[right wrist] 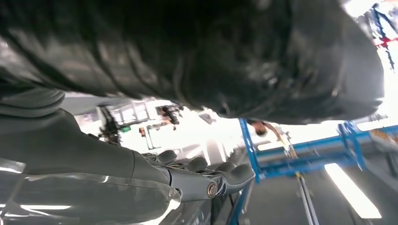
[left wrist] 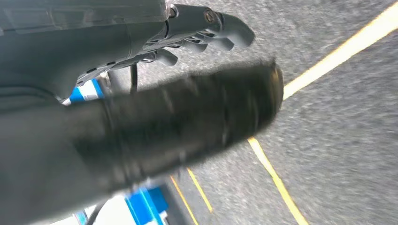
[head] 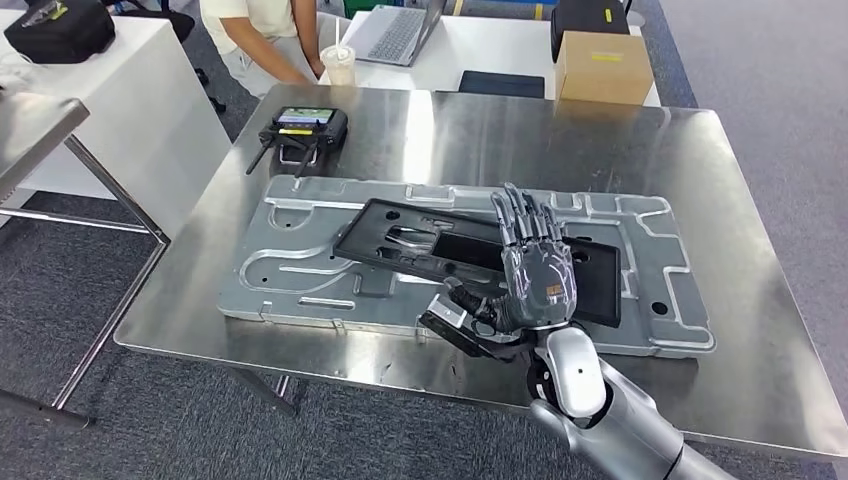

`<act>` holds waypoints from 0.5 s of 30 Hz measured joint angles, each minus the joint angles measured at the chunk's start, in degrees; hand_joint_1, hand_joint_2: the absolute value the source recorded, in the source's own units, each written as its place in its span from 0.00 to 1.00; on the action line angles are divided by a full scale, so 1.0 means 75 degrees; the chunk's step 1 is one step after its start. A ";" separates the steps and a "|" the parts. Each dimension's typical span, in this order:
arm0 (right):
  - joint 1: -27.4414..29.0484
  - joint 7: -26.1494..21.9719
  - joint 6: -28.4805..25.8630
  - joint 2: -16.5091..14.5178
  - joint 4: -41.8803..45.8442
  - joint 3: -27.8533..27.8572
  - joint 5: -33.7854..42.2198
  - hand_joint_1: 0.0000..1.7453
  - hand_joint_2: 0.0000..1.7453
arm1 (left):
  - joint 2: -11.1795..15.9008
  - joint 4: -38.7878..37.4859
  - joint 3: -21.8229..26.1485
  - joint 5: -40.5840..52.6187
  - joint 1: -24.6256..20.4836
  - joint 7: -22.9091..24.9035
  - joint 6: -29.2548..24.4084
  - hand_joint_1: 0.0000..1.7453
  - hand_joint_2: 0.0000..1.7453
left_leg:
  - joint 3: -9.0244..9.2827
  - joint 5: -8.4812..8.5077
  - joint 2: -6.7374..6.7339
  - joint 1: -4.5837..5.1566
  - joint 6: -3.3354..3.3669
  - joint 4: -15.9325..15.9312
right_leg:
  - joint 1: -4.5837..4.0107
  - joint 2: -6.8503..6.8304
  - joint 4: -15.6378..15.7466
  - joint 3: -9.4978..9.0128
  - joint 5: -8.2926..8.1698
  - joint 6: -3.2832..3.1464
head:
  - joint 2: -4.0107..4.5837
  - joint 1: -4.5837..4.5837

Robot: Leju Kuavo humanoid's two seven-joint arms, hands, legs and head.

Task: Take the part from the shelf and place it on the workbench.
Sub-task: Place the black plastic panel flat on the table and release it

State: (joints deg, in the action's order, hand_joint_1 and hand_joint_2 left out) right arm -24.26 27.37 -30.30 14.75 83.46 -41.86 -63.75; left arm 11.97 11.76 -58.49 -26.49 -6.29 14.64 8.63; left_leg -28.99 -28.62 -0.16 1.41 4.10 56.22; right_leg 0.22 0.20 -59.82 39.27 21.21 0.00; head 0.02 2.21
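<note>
One black part (head: 440, 245) lies on the workbench (head: 700, 380), underneath the right hand (head: 535, 265).

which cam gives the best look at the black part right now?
Head view. The black part lies on the grey metal panel on the workbench, its outline clear, with the right hand over its near right portion. The right wrist view shows a blurred dark surface, possibly the part; I cannot tell. The left wrist view looks at floor.
</note>
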 joint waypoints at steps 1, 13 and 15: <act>0.0013 -0.0008 -0.0113 -0.0012 0.0039 0.0000 -0.0037 0.00 0.00 | 0.0000 0.0000 0.0000 -0.0009 0.0002 0.0012 -0.0011 0.00 1.00 | -0.0025 0.0152 -0.0016 -0.0036 -0.0017 -0.0117 | -0.0012 0.0003 -0.0128 0.0049 0.0217 0.0034 | 0.0000 -0.0014; 0.0556 -0.0644 -0.0472 -0.0368 0.1636 -0.0112 -0.0358 0.00 1.00 | -0.0120 0.0000 0.0020 -0.0454 0.0061 -0.0073 -0.0195 0.00 0.50 | -0.1157 0.0799 -0.0042 -0.0205 -0.0461 0.0406 | 0.0096 0.0007 -0.0023 -0.1310 0.1280 0.0147 | -0.0001 -0.0096; 0.0693 -0.0789 -0.0397 -0.0463 0.1993 -0.0292 -0.0353 0.00 1.00 | -0.0140 0.0000 0.0025 -0.0475 0.0084 -0.0195 -0.0256 0.00 0.00 | -0.1206 0.0775 -0.0027 -0.0229 -0.0549 0.0444 | 0.0107 0.0000 -0.0034 -0.1205 0.1182 -0.0012 | -0.0001 -0.0098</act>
State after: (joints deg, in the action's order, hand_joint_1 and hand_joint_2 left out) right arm -19.06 21.45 -33.28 11.27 98.40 -44.05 -66.40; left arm 10.92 11.76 -58.30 -30.05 -5.66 13.18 6.71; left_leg -38.04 -22.81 -0.37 -0.31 -0.02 59.55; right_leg 1.02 0.20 -60.08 30.23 30.08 -0.09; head 0.02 1.47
